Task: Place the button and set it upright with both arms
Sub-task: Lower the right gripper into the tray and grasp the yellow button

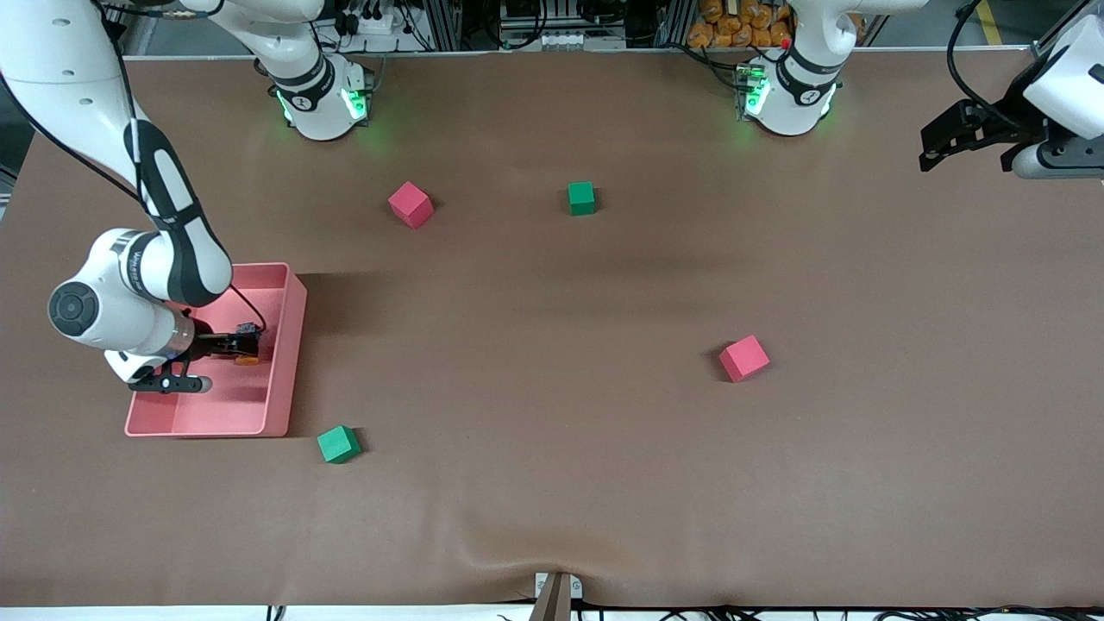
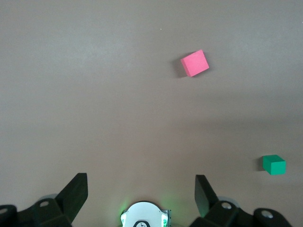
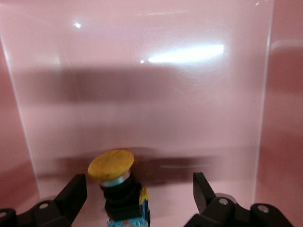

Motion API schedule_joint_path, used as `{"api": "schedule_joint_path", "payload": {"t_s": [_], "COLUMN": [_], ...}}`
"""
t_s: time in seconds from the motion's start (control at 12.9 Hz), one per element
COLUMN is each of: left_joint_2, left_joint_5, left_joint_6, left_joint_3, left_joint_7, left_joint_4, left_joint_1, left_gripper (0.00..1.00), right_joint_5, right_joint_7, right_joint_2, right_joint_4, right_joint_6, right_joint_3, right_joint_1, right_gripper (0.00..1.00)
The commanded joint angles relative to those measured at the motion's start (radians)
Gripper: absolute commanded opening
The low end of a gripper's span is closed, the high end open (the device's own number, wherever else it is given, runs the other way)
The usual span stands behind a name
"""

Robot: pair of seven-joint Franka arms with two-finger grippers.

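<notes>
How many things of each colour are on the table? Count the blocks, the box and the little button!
Pink cubes: 2, one near the robots' bases, one nearer the front camera
Green cubes: 2, one near the bases, one beside the tray
Pink tray: 1
Yellow-capped button, in the tray: 1
Total: 6

A brown cloth is covering the whole table, rippling slightly at the edge nearest the front camera. Along the top, metal racks with cables are standing, and soft shadows are falling across the cloth.
</notes>
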State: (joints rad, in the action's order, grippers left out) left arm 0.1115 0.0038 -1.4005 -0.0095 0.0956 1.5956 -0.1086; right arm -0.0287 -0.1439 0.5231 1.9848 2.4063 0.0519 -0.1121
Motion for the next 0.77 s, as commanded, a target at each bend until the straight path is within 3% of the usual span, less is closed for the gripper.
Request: {"api": "schedule_joint_path", "payload": {"t_s": [0.0, 0.15, 0.23, 0.31, 0.54, 0.7], "left_joint_2": [0.002, 0.002, 0.0, 0.0, 0.002, 0.002], "left_joint_5": [-0.004, -0.005, -0.005, -0.005, -0.005, -0.005], "left_joint_6": [-0.005, -0.003, -0.003, -0.005, -0.003, -0.003], "left_joint_3": [-0.001, -0.001, -0.001, -0.001, -0.001, -0.001], "left_joint_7": [-0.039, -0.039, -0.039, -0.039, -0.039, -0.039], "left_joint_4": [0.003, 0.004, 0.004, 0.006, 0.014, 0.014], "left_joint_1": [0.001, 0.001, 0.001, 0.0, 0.0, 0.001], "left_gripper": [1.0, 1.0, 1.0, 1.0, 1.0, 1.0], "right_joint_5": [-0.03, -0.033, -0.033, -0.033, -0.034, -0.036], "right_joint_7": [-0.043, -0.042, -0.042, -0.043, -0.051, -0.046], "right_joint_2": [0.028, 0.029, 0.029, 0.025, 0.015, 0.014], "right_joint_4": [0.013, 0.008, 0.002, -0.009, -0.104, -0.246], "right_joint_6": [0.062, 0.06, 0.053, 0.04, -0.132, -0.347], "right_joint_3": [-0.011, -0.012, -0.012, -0.012, -0.012, -0.012], "right_joint_1": [-0.014, -0.012, -0.011, -0.009, -0.011, -0.011], "right_gripper": [0.76, 0.35, 0.08, 0.0, 0.0, 0.0]}}
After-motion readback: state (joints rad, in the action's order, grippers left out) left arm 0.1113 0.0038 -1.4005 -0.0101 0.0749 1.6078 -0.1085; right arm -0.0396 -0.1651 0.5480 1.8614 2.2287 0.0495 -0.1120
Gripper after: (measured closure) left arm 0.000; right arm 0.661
